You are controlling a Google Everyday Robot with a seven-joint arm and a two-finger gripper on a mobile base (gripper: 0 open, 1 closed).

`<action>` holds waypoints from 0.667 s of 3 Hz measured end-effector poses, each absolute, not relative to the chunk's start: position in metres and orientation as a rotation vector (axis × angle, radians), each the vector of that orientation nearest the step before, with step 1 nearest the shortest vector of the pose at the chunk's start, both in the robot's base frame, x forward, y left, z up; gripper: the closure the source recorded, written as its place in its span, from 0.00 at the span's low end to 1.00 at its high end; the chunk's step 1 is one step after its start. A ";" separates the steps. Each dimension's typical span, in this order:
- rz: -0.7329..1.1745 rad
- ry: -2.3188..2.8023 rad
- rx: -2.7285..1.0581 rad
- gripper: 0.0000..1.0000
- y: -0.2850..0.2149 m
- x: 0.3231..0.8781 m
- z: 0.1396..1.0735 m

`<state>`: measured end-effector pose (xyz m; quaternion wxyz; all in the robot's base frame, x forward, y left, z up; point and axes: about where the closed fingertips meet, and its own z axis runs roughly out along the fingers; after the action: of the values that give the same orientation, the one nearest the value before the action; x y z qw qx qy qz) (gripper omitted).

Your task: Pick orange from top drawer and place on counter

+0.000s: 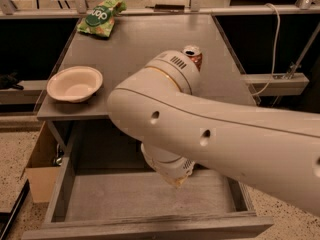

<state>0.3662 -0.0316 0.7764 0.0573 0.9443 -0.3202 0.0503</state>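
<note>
The gripper (172, 172) is hanging low inside the open drawer (59, 194), with the arm hiding most of it; whether it is clamping anything I cannot tell. An orange-tan patch at its tip is probably its own fingers, but the pick is looking underway. The next move is calling for the gripper to open right there in the drawer.

Warm, dim indoor light from above. My arm (210, 129) catches a soft sheen along its top and throws shadow into the top drawer (125, 196), where my gripper (176, 178) hangs (mostly shaded); the counter (145, 44) shows mild glare.
</note>
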 end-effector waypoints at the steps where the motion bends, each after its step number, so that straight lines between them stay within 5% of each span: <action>1: 0.239 -0.958 2.879 1.00 -0.026 0.377 0.818; 2: 0.245 -0.963 2.889 0.97 -0.023 0.379 0.823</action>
<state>0.3788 -0.0232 0.8226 0.0430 0.9447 -0.3150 0.0800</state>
